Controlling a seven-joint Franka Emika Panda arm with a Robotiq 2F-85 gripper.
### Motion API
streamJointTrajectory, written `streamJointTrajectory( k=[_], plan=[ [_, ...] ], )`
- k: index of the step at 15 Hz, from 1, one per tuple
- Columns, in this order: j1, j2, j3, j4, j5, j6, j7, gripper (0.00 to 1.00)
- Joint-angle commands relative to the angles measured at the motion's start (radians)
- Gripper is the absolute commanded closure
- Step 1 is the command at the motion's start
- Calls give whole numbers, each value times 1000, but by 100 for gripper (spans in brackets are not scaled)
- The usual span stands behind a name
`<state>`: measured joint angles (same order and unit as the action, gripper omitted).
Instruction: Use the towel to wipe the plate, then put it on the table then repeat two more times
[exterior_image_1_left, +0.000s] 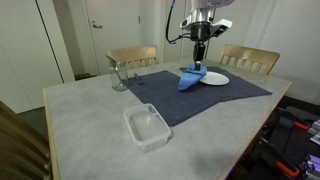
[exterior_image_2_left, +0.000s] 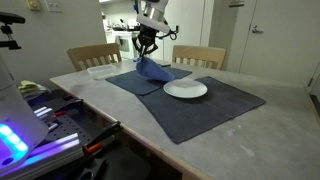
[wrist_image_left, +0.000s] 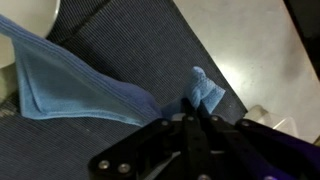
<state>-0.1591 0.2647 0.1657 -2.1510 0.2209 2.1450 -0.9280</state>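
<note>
Soft, even indoor light fills both exterior views (low-resolution, slightly grainy); the wrist view shows the hand (wrist_image_left: 193, 112) blurred.

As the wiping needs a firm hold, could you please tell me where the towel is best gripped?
Take the blue towel at a bunched peak, from straight above: limp cloth offers no firm edge, and the claw pinches such a fold now.

Clear plastic tub (exterior_image_1_left: 147, 127) beside a dark blue mat (exterior_image_1_left: 190, 100), glass jug (exterior_image_1_left: 118, 73) near it, wooden chairs (exterior_image_1_left: 248, 58) behind
</note>
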Motion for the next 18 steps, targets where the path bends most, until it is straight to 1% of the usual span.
streamJointTrajectory(
  k=[1,4,5,9,13,18],
  plan=[
    [29,-75,-5,-19,80,-93,-125,99],
    [51,-114,-19,-22,156,-146,-186,99],
    [58,-118,-26,-19,166,-160,-192,99],
    [84,-85,-57,-33,130,-115,-165,99],
    [88,-26,-81,-67,106,-75,-158,99],
    [78,48,-71,-115,135,-1,-175,99]
  ],
)
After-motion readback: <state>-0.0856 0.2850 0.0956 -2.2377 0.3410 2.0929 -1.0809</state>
